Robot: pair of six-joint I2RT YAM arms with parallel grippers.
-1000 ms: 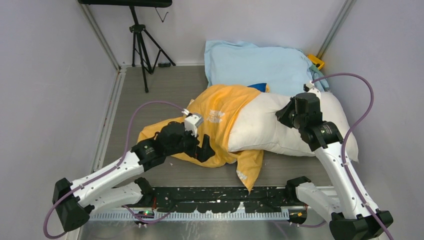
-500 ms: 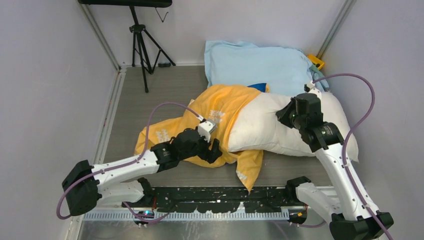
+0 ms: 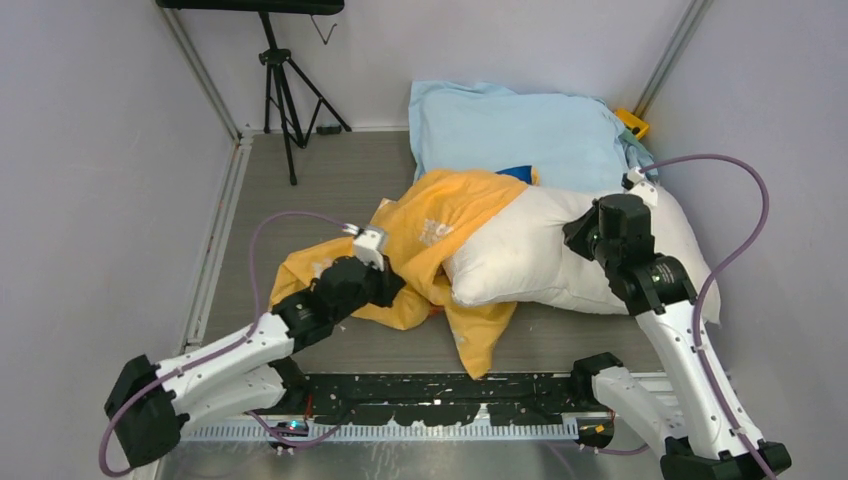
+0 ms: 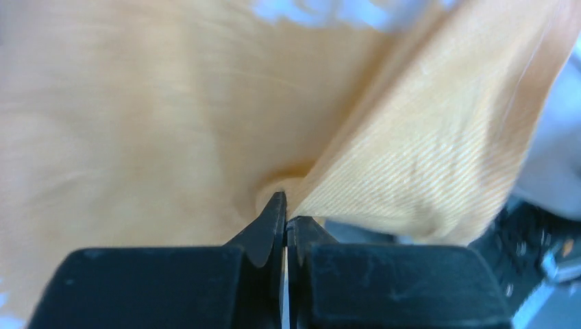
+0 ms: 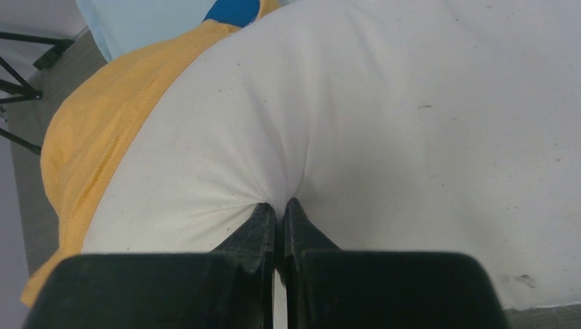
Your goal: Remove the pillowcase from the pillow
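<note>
The orange-yellow pillowcase (image 3: pixel 440 215) covers only the left end of the white pillow (image 3: pixel 530 250), and its loose part lies bunched on the table toward my left arm. My left gripper (image 3: pixel 397 288) is shut on a fold of the pillowcase (image 4: pixel 425 130), with the cloth pinched at the tips of the gripper (image 4: pixel 286 211). My right gripper (image 3: pixel 578 235) rests on top of the pillow (image 5: pixel 411 123), and this gripper (image 5: pixel 279 207) is shut on a puckered pinch of the white cover. A blue patch (image 5: pixel 233 10) shows at the pillowcase opening.
A pale light-blue cushion (image 3: pixel 510 125) lies behind the pillow against the back wall. A black tripod (image 3: pixel 285 90) stands at the back left. A small yellow object (image 3: pixel 632 122) sits in the back right corner. Walls close in on both sides.
My left gripper has closed from open onto the pillowcase and drawn back to the left. The cloth bunched up with it. The pillow and right gripper shifted slightly.
</note>
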